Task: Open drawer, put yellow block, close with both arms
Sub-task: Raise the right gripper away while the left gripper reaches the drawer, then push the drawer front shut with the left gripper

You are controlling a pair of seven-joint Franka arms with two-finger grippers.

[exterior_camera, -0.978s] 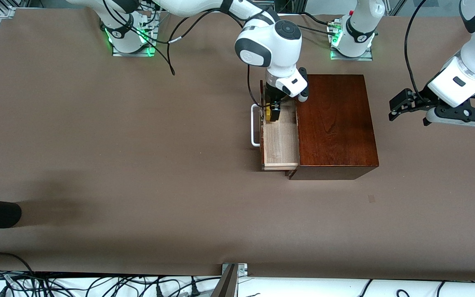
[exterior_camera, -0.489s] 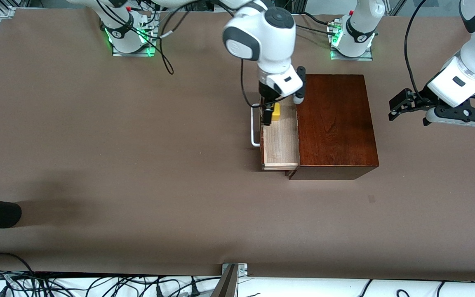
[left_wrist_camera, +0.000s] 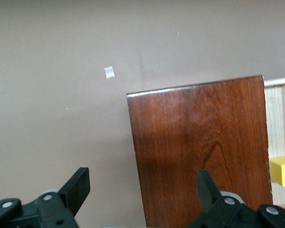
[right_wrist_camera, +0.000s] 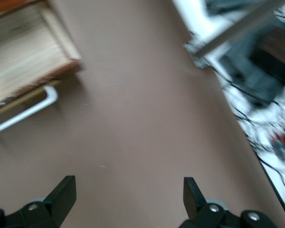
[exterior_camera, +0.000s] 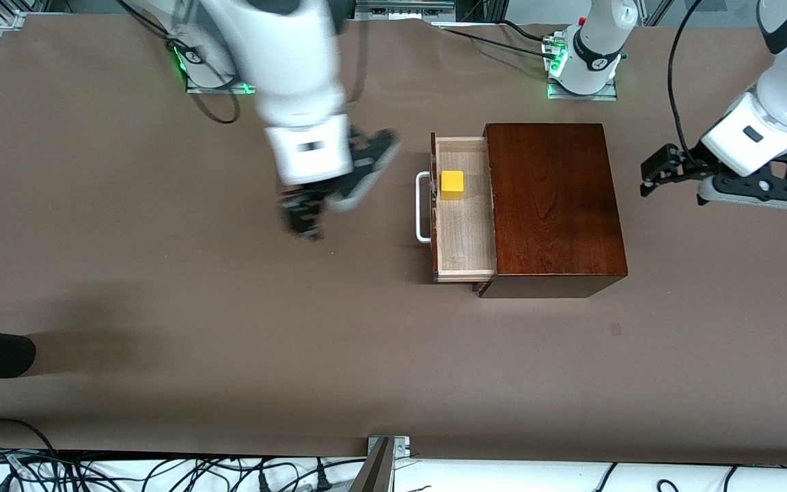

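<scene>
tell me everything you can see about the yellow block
The yellow block is a small, bright yellow cube with plain, smooth faces. It sits flat on the pale wood floor of the open drawer, toward the end farther from the front camera, close to the dark drawer front with its white handle. Nothing grips or touches it apart from the drawer floor. The left wrist view catches its edge.
</scene>
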